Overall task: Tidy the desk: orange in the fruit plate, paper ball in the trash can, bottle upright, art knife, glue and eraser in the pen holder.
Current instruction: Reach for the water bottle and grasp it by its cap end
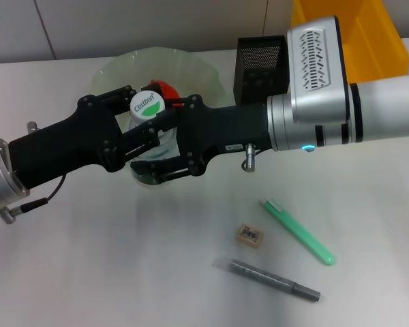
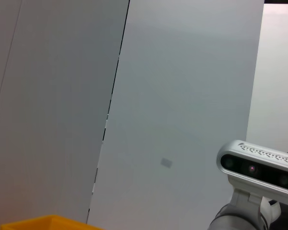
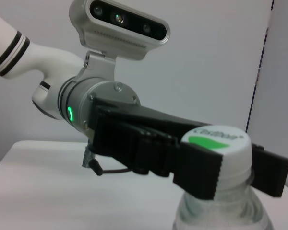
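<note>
Head view has both arms meeting over the middle of the white worktop (image 1: 123, 272). The left hand (image 1: 147, 109) comes in from the left edge and is clamped on the clear water bottle's white cap with the green logo (image 1: 147, 105). The right wrist view backs that up: black fingers (image 3: 197, 167) pressing on both sides of the cap, bottle standing upright. The right hand (image 1: 167, 153) reaches in from the right and its fingers sit around the bottle body lower down, but I can't tell if they're actually gripping.

Bottle stands at the near rim of the glass fruit plate (image 1: 116, 68), with the orange (image 1: 165, 90) peeking out behind the cap, so it's tight back there. The black mesh pen holder (image 1: 261, 68) is just behind the right arm, yellow bin (image 1: 368, 34) in the far right corner.

Nearer side has plenty of room: eraser (image 1: 249, 234), green art knife (image 1: 297, 231) and a grey pen-like stick (image 1: 275, 280) lie apart from each other.
</note>
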{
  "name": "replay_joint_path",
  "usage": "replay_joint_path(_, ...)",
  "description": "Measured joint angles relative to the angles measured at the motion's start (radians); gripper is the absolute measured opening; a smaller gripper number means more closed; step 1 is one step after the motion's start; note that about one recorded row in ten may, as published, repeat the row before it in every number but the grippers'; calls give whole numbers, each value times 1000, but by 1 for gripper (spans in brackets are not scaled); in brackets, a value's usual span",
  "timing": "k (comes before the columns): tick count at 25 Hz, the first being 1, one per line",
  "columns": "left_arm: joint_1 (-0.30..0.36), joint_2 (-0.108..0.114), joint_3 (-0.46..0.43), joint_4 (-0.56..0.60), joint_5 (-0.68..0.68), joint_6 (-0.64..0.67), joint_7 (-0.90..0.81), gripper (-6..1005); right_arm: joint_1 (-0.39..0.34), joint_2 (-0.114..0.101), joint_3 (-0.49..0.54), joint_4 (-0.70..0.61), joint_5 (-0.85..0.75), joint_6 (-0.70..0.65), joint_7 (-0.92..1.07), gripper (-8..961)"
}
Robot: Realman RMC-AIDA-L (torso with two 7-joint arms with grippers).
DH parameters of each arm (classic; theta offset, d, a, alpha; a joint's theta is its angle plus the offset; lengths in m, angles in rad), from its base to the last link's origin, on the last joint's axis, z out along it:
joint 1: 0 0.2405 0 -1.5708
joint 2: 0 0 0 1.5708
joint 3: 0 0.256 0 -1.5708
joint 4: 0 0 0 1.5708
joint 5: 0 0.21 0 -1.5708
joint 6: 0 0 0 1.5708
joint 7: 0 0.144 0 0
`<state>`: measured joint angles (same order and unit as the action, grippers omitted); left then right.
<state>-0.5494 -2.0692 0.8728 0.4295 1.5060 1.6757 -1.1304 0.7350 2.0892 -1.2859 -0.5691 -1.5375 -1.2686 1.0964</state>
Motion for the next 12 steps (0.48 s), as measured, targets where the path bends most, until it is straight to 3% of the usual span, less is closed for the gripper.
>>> replay_joint_path(12,0,3,-3,7,4,-4,-10,481,-14,0,2,-15,13,-7,1,781)
